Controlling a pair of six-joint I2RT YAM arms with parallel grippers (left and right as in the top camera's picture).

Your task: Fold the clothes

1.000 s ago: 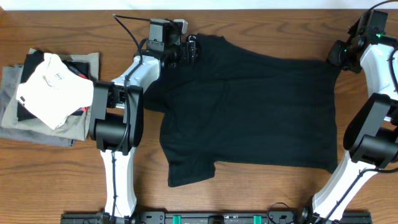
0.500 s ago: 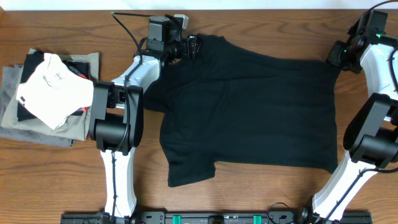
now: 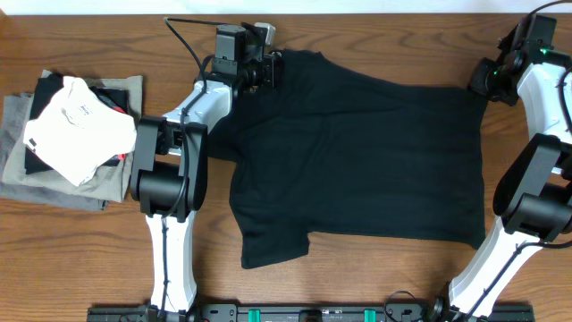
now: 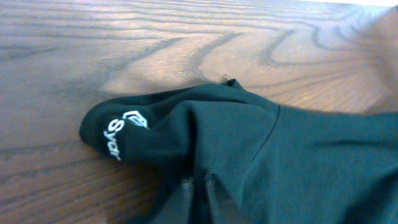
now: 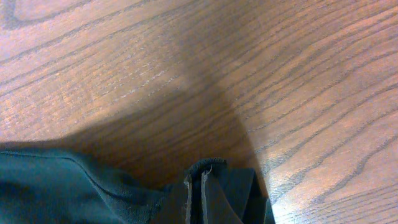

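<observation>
Cloth covered the middle of the table [image 3: 89,259]: the black T-shirt [image 3: 357,161] lay spread flat, its long axis running left to right. A short sleeve jutted toward the near edge at its left end, so the shoulder end pointed left and the straight edge sat at the right.

From overhead we saw the left arm [image 3: 170,179] reaching to the shirt's far left corner and the right arm [image 3: 536,179] reaching to its far right corner. From that height we could not tell how either pair of jaws stood.

The wrist views settled it. In the left wrist view the left jaws were closed on a pinch of the black fabric, which bunched up around them. Just beyond, a rounded fold of the cloth carried small white lettering [image 4: 121,134], which the overhead view did not show. In the right wrist view the right jaws were shut on a dark edge of the shirt, with only bare wood grain of the table beyond them.

Only the overhead view showed the pile at the left of the table. There a white folded garment [image 3: 76,130] sat on top of a grey-olive folded garment [image 3: 18,170], both well apart from the shirt.
</observation>
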